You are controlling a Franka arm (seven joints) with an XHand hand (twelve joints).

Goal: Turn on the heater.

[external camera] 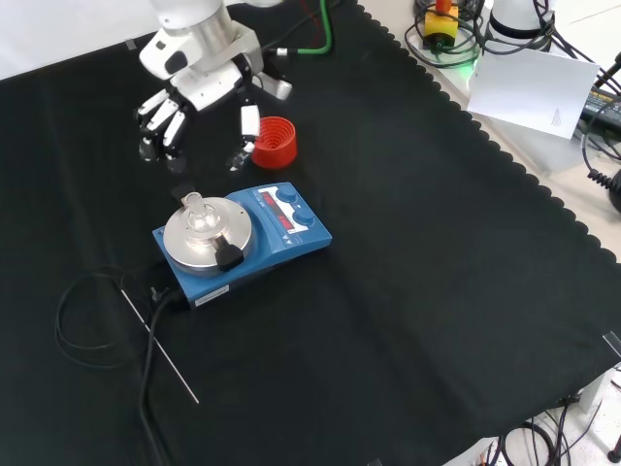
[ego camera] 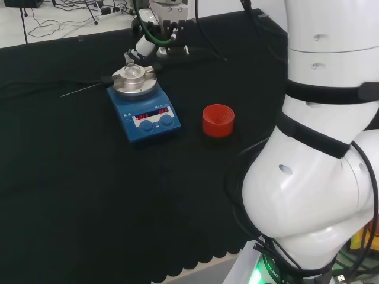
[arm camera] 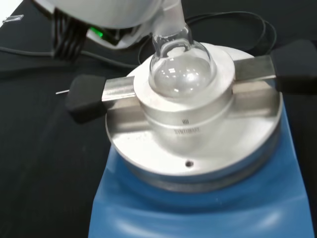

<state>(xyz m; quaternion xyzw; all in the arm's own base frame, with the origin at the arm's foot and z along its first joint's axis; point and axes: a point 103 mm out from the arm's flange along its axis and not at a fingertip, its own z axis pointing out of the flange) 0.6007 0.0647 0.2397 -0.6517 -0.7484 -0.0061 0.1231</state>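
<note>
Right under my wrist camera sits a round glass flask, nested in a silver metal block with two black-tipped handles, and all of it rests on the round plate of the blue heater. In the front view that heater stands near the middle of the desk, its red displays lit and its two blue knobs on the panel at the view's right. A black cable runs off from its left end, and a thin metal rod lies on the cloth just beside it.

My robot hand hangs above and behind the heater in the front view, up and to the left of it, apart from it and touching nothing. The fingers point downward, relaxed and slightly spread, with nothing between them. In the head view my robot hand is just beyond the heater, past the flask.

A red ribbed ring stands on the cloth close by my thumb in the front view, between my robot hand and the heater's knob panel. In the head view it stands to the right of the heater.
</note>
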